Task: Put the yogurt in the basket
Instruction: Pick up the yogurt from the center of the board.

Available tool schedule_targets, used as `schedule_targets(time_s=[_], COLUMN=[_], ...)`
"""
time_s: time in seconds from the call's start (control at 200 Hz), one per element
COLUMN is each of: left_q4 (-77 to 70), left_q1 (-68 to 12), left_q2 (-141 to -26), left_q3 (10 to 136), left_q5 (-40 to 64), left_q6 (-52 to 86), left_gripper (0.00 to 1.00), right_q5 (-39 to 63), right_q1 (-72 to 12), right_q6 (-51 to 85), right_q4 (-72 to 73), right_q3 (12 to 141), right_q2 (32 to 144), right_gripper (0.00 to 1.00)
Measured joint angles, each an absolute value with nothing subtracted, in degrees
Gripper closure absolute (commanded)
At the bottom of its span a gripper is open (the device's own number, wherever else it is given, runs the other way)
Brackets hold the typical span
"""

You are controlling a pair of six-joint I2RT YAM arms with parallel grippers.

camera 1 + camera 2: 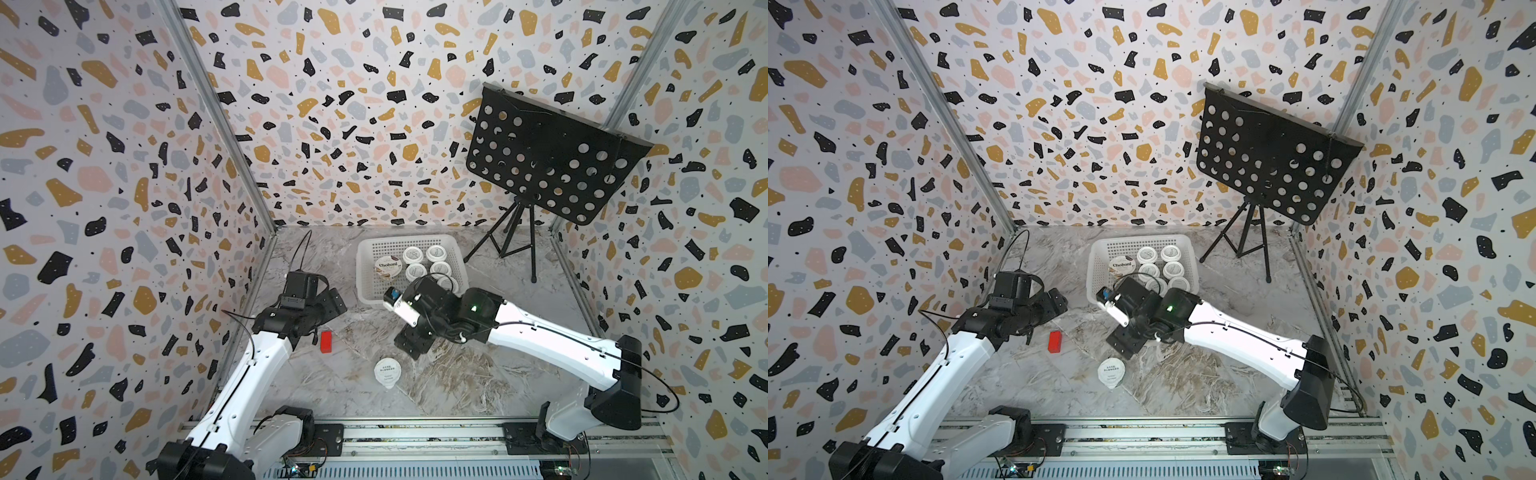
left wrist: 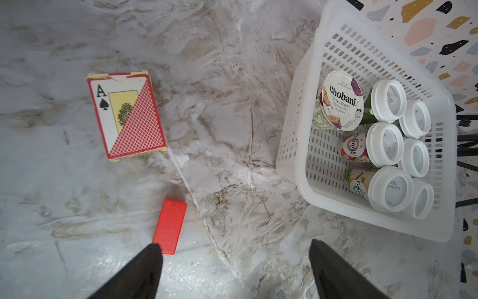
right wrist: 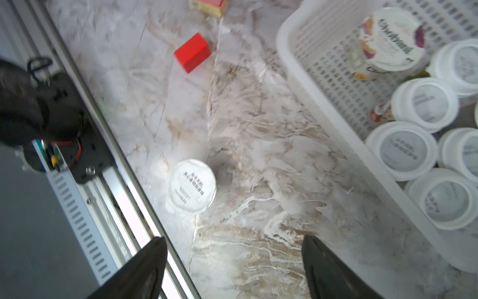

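Note:
The white basket (image 1: 362, 270) (image 1: 1093, 270) (image 2: 297, 145) (image 3: 323, 103) stands at the back of the table. It holds several yogurt cups, among them the wide Chobani one (image 1: 388, 266) (image 2: 341, 101) (image 3: 390, 38). One more yogurt (image 1: 387, 372) (image 1: 1111, 372) (image 3: 191, 186), with a tabbed foil lid, stands alone on the table near the front. My right gripper (image 1: 410, 341) (image 3: 234, 259) hangs open and empty between that cup and the basket's near side. My left gripper (image 1: 334, 301) (image 2: 234, 248) is open and empty too, left of the basket.
A small red block (image 1: 326, 341) (image 2: 169, 225) (image 3: 192, 51) lies by the left arm. A playing-card box (image 2: 126, 116) lies beyond it. A black perforated music stand (image 1: 548, 162) on a tripod fills the back right corner. A metal rail (image 1: 415, 432) runs along the front edge.

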State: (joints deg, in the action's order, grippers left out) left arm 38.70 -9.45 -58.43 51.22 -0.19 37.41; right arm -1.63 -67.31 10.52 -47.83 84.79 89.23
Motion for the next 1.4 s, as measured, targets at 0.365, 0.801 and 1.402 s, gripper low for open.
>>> schedule_targets(time_s=[0.365,0.801,1.402], left_q4=[40.6,41.6,42.0], left_q1=[-8.4,-6.1,-5.4], left_q2=[-58.5,-58.5,-58.6], left_q3=[51.2,51.2,51.2], left_q5=[-3.5,-4.1,-4.0], left_q6=[36.8,36.6,36.6], left_gripper=[0.04,0.0,0.0], right_q5=[-4.9,-4.9,-4.6], right_q1=[-74.2,-74.2,-74.2], right_q6=[17.2,18.0,15.0], right_q4=[-46.3,-43.3,-42.8], right_q3=[82.1,82.7,86.8], right_q2=[98.8,104.6,110.7], right_gripper=[0.0,0.0,0.0])
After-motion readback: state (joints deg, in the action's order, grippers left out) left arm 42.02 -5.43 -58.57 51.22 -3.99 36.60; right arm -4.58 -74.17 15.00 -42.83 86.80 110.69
